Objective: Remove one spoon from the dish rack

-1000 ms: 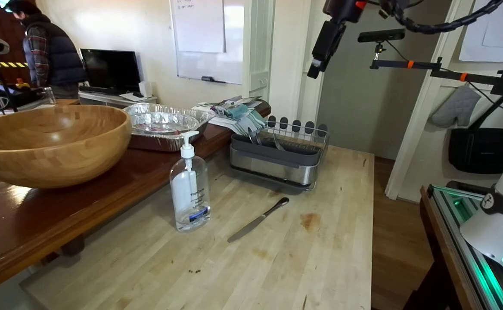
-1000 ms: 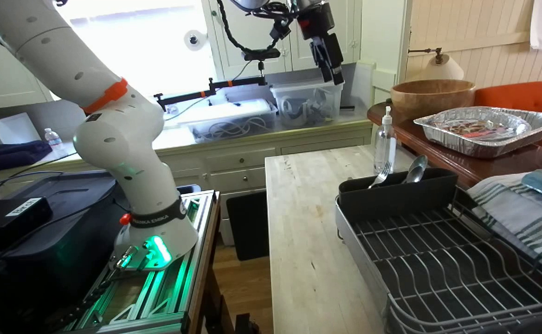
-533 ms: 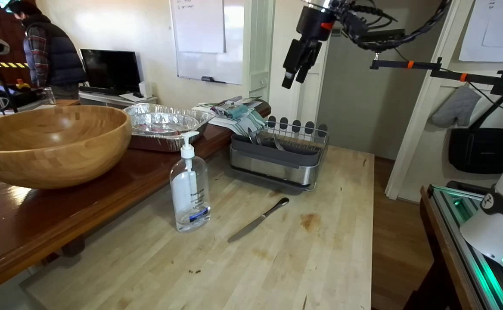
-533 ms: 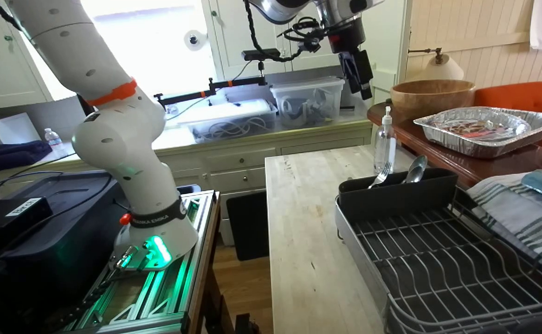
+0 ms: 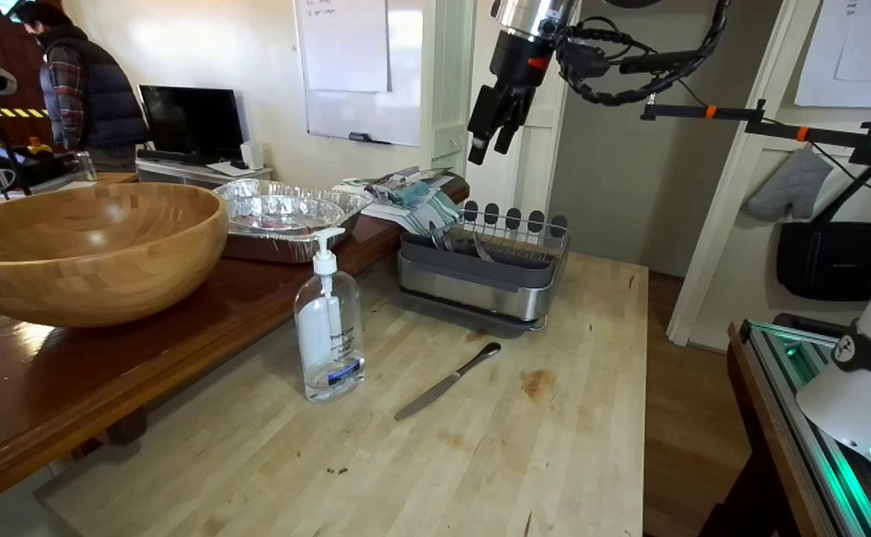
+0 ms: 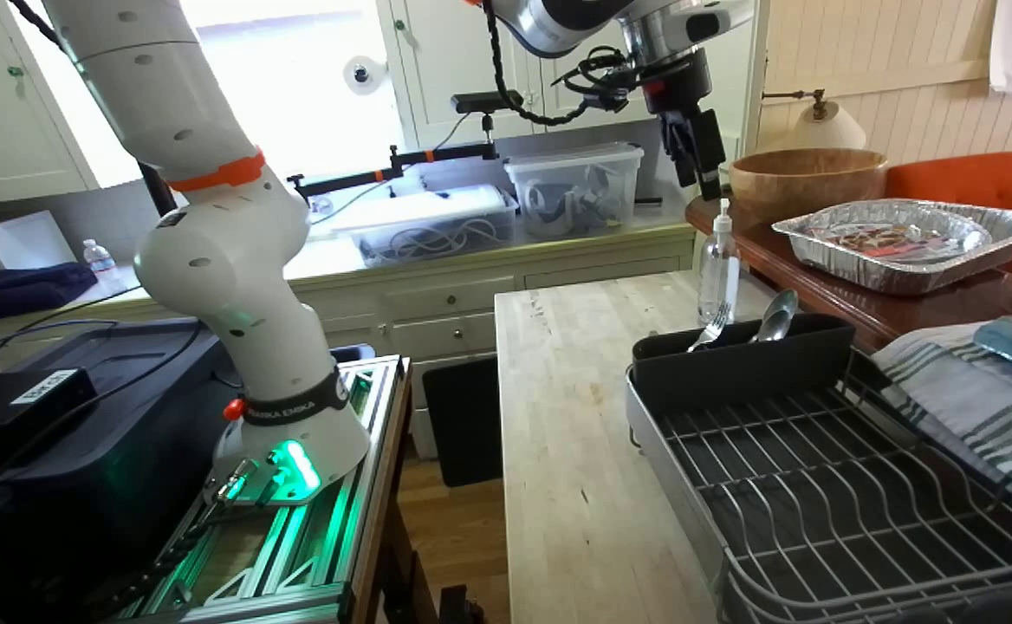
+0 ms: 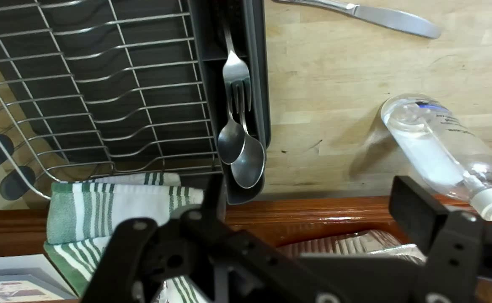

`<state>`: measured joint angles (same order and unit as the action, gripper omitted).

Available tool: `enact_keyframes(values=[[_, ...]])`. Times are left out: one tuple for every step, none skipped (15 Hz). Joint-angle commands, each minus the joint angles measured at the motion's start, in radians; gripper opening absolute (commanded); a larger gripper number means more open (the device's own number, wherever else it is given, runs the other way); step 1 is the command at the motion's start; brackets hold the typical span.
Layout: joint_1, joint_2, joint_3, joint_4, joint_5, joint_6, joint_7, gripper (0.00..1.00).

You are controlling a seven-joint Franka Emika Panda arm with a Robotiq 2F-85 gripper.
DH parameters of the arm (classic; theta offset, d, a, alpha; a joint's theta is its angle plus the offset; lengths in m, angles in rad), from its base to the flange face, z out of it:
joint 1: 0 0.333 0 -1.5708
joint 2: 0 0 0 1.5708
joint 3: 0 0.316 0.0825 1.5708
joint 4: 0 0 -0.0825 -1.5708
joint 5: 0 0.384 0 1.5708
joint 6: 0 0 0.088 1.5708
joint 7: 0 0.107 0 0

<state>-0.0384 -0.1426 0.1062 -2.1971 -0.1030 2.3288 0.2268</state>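
- The gripper [image 7: 315,202] is held in the air, well above the tabletop [image 5: 555,455] and apart from the dish rack [image 5: 473,291]; it is seen tilted, fingers downward, in both exterior views.
- The jaws are spread wide apart, as is shown in the wrist view.
- A spoon [image 7: 231,141] and a second spoon [image 7: 248,163] are held in the dark cutlery caddy [image 7: 262,75], which is set along one side of the dish rack; which of the two is meant cannot be told.
- The spoons are placed bowl end up, overlapping in the wrist view, and their handles are partly covered there by the tines of a fork [image 7: 235,69].
- A knife [image 5: 447,382] is laid flat on the tabletop, apart from both the rack and the soap bottle [image 5: 329,335], which is stood upright.
- On the darker wooden counter [image 5: 70,377] alongside, a large wooden bowl [image 5: 107,291] and a foil tray [image 6: 930,276] are set.
- A green-and-white striped towel [image 7: 115,206] is placed just beside the rack.
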Motion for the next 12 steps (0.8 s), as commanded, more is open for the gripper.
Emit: enact_keyframes(values=[[0.019, 0.000, -0.019, 0.001, -0.003, -0.002, 0.002, 1.00], [0.011, 0.026, -0.020, 0.017, -0.004, 0.001, 0.051, 1.00], [0.003, 0.050, -0.022, 0.032, -0.008, 0.000, 0.108, 1.00], [0.000, 0.071, -0.027, 0.044, -0.004, 0.004, 0.140, 1.00], [0.000, 0.093, -0.034, 0.056, 0.006, 0.015, 0.168, 1.00], [0.000, 0.115, -0.041, 0.068, 0.010, 0.020, 0.194, 1.00], [0.002, 0.143, -0.049, 0.088, 0.019, 0.020, 0.214, 1.00], [0.005, 0.169, -0.057, 0.106, 0.032, 0.024, 0.227, 1.00], [0.008, 0.195, -0.064, 0.126, 0.041, 0.025, 0.238, 1.00], [0.012, 0.227, -0.070, 0.151, 0.054, 0.031, 0.240, 1.00], [0.015, 0.257, -0.076, 0.175, 0.064, 0.039, 0.246, 1.00], [0.018, 0.284, -0.080, 0.195, 0.081, 0.051, 0.241, 1.00]])
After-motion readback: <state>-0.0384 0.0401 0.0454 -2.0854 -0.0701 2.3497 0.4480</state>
